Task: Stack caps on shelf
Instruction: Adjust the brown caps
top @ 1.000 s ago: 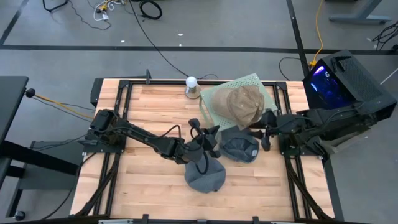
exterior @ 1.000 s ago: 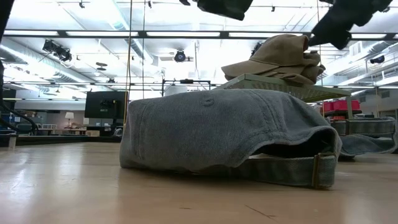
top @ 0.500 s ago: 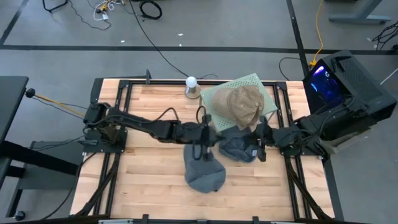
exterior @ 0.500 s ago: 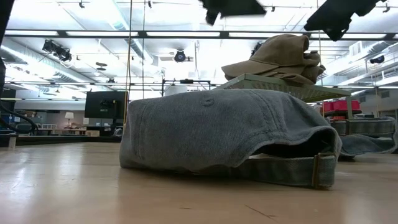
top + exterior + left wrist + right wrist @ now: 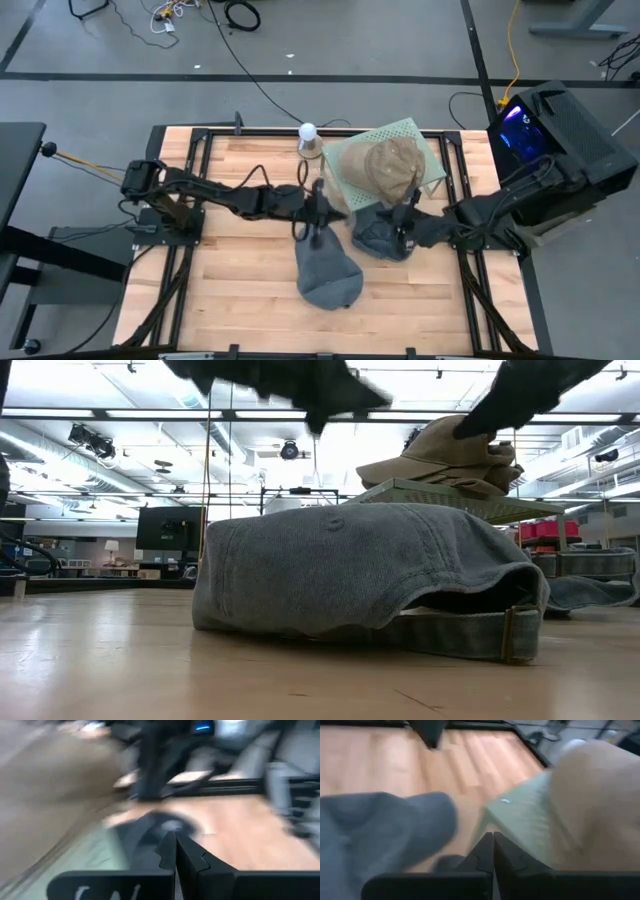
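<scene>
Soft matt cloth caps, a perforated metal shelf, a smooth wooden table.

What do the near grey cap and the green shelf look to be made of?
The near grey cap looks like soft, washed cotton-type fabric: matte, faintly mottled weave, a stitched eyelet, a strap with a metal-looking buckle. The shelf looks like pale green painted metal, going by its thin, flat, perforated panel; plastic can't be ruled out.
</scene>
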